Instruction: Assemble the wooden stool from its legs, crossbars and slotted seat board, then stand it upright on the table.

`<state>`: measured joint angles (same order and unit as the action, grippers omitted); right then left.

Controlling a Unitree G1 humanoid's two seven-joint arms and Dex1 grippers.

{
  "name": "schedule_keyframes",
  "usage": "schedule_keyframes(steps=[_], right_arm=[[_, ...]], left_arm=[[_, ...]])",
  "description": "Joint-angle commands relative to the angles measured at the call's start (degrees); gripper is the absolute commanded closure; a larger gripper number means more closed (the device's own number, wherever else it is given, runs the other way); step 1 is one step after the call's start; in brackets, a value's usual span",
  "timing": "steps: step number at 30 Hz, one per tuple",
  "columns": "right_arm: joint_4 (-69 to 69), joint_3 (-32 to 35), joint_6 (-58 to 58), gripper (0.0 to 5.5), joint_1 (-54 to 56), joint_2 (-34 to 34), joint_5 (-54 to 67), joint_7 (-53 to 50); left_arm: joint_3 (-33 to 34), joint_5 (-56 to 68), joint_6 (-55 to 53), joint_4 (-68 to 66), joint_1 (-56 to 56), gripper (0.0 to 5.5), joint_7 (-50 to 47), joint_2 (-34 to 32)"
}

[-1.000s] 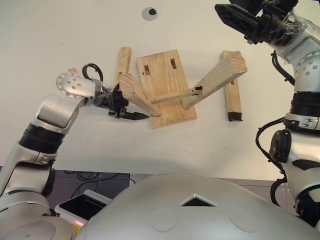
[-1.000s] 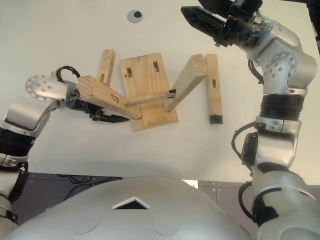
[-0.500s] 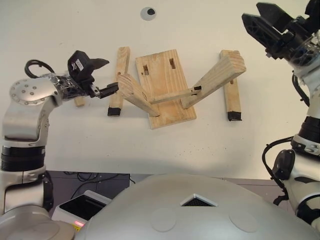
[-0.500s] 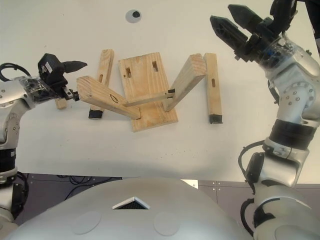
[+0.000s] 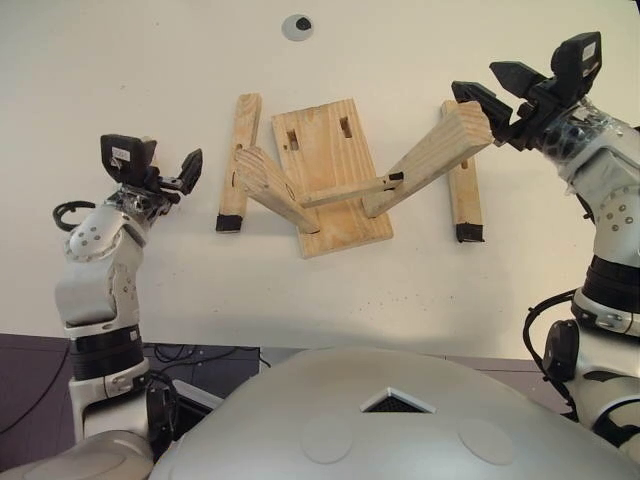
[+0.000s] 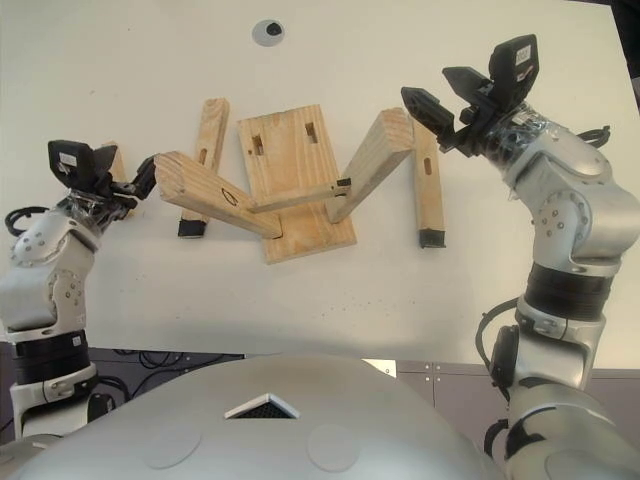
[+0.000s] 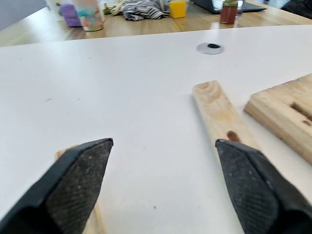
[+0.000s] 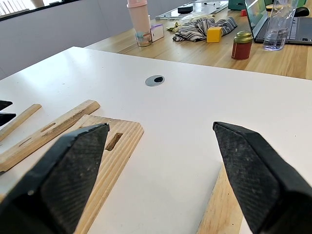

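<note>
The slotted seat board lies flat on the white table. Two legs, left and right, joined by a crossbar, stand up from its near slots. A loose leg lies to the board's left and another to its right. My left gripper is open, left of the loose left leg, over a thin wooden stick. My right gripper hangs open just behind the upper end of the right joined leg, holding nothing.
A round grey grommet sits in the table at the back. The table's front edge runs close to me. A wooden desk with a cup, a cloth, a jar and a laptop stands beyond.
My left gripper drew back leftward from the left joined leg. My right gripper came down and in toward the right joined leg's upper end. The wooden parts stayed put.
</note>
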<state>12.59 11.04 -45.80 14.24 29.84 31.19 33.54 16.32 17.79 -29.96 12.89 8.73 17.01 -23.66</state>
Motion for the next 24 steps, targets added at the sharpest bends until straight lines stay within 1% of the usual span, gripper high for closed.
schedule_keyframes(steps=[1, 3, 5, 7, 9, 10, 12, 14, 16, 17, 18, 21, 24], right_arm=[[0.5, 0.0, -0.3, 1.58, -0.9, -0.1, 0.6, -0.3], [1.2, -0.3, -0.5, 1.58, -1.4, -0.2, 1.1, 0.0], [2.2, -1.6, -0.7, 1.58, -2.5, 1.8, 0.1, 1.0], [4.3, -2.9, -1.7, 1.58, -6.2, 7.5, -0.3, 5.7], [7.9, -5.1, 0.8, 1.58, -13.6, 17.6, -1.8, 16.0], [9.8, -5.7, 1.8, 1.58, -16.4, 21.5, -1.8, 20.4], [14.7, -5.3, 1.0, 1.58, -20.2, 26.2, 2.0, 28.0], [18.9, -4.4, -1.4, 1.58, -21.6, 26.0, 8.2, 31.5], [19.5, -2.7, -7.5, 1.58, -18.5, 20.9, 20.6, 29.3], [19.1, -2.4, -9.8, 1.58, -16.9, 18.8, 25.5, 27.6], [18.5, -3.3, -11.2, 1.58, -15.1, 16.5, 27.9, 25.3], [15.4, -8.6, -9.1, 1.58, -10.9, 11.7, 22.2, 18.5], [10.1, -13.4, -1.1, 1.58, -7.7, 11.4, 9.5, 14.3]], left_arm=[[1.1, -1.6, -1.1, 1.6, 2.4, 1.63, -4.8, 2.9], [0.9, -2.1, -0.4, 2.0, 2.3, 1.63, -5.6, 3.4], [0.5, -1.9, -0.7, 2.8, 2.0, 1.63, -5.2, 3.3], [-0.7, -1.2, 0.8, 4.2, 1.1, 1.63, -2.6, 2.6], [-3.8, 0.8, 2.5, 6.3, -1.3, 1.63, 1.6, 3.0], [-5.1, 1.7, 2.6, 7.3, -2.4, 1.63, 2.9, 3.4], [-7.2, 3.4, 1.6, 9.0, -3.7, 1.63, 4.4, 4.2], [-9.0, 4.1, 0.5, 10.5, -3.9, 1.63, 5.1, 4.5], [-12.0, 4.8, -1.0, 12.2, -3.3, 1.63, 6.4, 4.1], [-13.5, 4.9, -1.6, 13.0, -3.0, 1.63, 7.2, 3.8], [-15.1, 4.9, -2.0, 13.6, -2.8, 1.63, 8.3, 3.2], [-20.6, 3.8, -2.1, 14.4, -3.7, 1.63, 12.3, 0.7], [-27.6, 1.5, -1.0, 13.9, -6.9, 1.63, 16.7, -1.1]])
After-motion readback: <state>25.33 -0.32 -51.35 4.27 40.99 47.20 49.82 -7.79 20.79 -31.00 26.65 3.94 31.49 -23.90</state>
